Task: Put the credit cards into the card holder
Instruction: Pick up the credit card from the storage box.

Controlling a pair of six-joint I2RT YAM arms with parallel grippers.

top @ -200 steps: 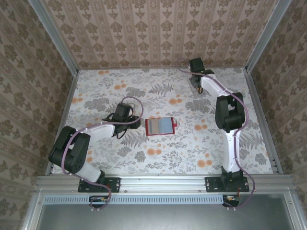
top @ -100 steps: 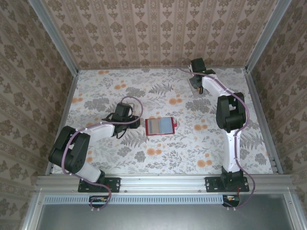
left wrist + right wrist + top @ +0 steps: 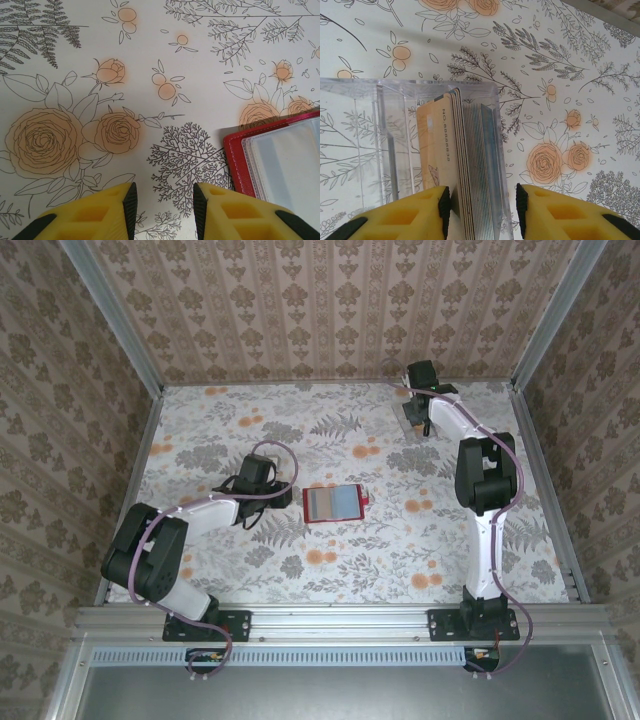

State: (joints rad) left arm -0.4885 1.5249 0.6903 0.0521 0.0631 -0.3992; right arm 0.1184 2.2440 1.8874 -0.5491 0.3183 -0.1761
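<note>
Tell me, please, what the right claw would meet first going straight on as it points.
Probably the credit cards, standing on edge in the clear box straight ahead of the right claw; depth is unclear.

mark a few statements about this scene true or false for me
1. The card holder lies open on the table. True.
2. The left gripper has its jaws shut on the card holder. False: the jaws are open over the table beside it.
3. The credit cards stand on edge in a clear box. True.
4. The right gripper hangs near the arm bases. False: it is at the table's far side, jaws open astride the cards.
</note>
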